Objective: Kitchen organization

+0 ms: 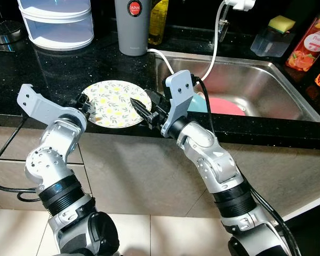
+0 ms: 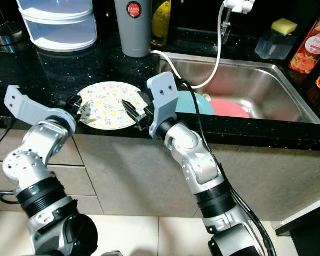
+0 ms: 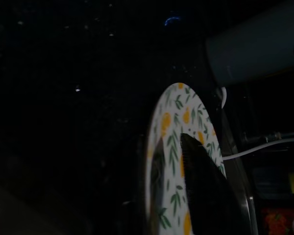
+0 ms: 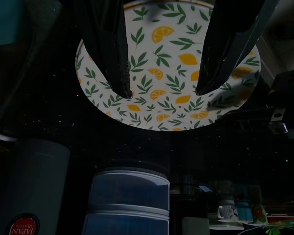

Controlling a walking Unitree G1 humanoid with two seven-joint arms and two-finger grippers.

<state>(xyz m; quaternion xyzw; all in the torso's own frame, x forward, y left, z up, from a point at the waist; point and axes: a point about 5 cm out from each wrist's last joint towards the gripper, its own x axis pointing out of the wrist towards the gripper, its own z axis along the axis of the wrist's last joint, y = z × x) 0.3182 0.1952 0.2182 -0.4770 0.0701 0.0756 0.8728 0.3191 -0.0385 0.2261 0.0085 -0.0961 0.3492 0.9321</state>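
Observation:
A round plate (image 1: 113, 101) with a lemon and leaf print lies on the black counter (image 1: 58, 69), close to its front edge. My left gripper (image 1: 83, 106) is at the plate's left rim. In the left wrist view one black finger (image 3: 201, 186) lies across the plate's (image 3: 174, 122) top face, and the gripper looks shut on the rim. My right gripper (image 1: 136, 104) hangs over the plate's right part, open. In the right wrist view its two fingertips (image 4: 122, 88) stand apart just above the plate (image 4: 161, 63) with nothing between them.
The steel sink (image 1: 266, 74) on the right holds a pink plate (image 1: 228, 106) and a teal dish (image 1: 198, 104). A white hose (image 1: 215, 48) hangs into it. A grey tumbler (image 1: 132, 26), a yellow bottle (image 1: 158, 21) and a white stacked container (image 1: 56, 24) stand at the back.

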